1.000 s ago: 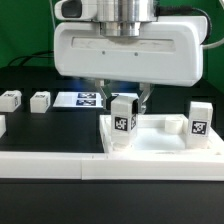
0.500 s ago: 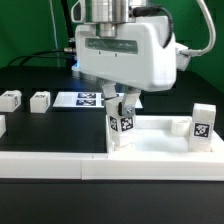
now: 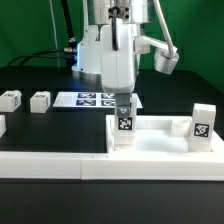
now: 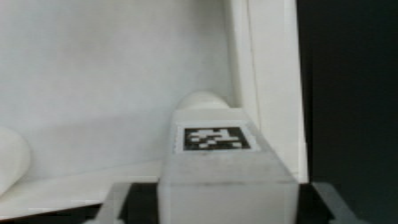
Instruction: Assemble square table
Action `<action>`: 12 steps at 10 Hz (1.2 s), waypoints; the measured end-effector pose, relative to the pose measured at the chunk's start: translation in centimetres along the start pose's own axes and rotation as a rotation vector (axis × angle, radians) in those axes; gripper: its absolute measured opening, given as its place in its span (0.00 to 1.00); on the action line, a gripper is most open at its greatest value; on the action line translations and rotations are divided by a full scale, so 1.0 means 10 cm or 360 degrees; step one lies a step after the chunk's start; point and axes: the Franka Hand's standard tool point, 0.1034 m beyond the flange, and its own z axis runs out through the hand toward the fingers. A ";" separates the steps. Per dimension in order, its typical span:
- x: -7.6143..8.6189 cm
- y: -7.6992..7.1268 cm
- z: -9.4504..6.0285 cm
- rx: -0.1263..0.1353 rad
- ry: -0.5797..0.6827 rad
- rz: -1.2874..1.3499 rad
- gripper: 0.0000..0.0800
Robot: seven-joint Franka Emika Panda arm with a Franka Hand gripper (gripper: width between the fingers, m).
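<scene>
One change: the wrist has swung round by roughly a quarter turn within the last second. Its broad white housing faced the exterior view flat-on and now shows its narrow side.
Gripper: the gripper [image 3: 124,104] is clenched on the held leg [image 3: 124,126], with a finger on either side just above the tag. In the wrist view, grey pads flank the same leg [image 4: 217,150].
Held leg: upright at the corner of the tabletop [image 3: 160,150] toward the exterior view's left, the same spot as a second ago. Its tag, angled before, now faces the camera squarely.
Wrist view: the leg stands just inside the raised edge [image 4: 267,80], on the tabletop's white floor [image 4: 107,80].
Meaning: the leg turned without leaving its corner, which reads as it being screwed into its socket. How deep it sits cannot be told.
Second leg: the second leg [image 3: 198,122] stands upright at the tabletop's corner toward the exterior view's right and has not moved.
Loose legs: the loose legs [image 3: 40,101] lie on the counter [image 3: 40,135] near its edge at the exterior view's left, well apart from the tabletop and unmoved.
Marker board: the marker board [image 3: 95,99] lies flat behind the gripper.
Rail: the rail [image 3: 50,165] runs across the counter, touching the tabletop.
Progress: probably about halfway, with one leg up, one being turned and others still waiting.
</scene>
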 end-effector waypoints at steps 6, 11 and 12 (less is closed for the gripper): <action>-0.09 0.02 0.01 -0.0028 0.0061 -0.1007 0.81; -0.07 0.02 0.02 -0.0040 0.0058 -0.1553 0.81; -0.07 0.01 0.01 -0.0041 0.0057 -0.1623 0.81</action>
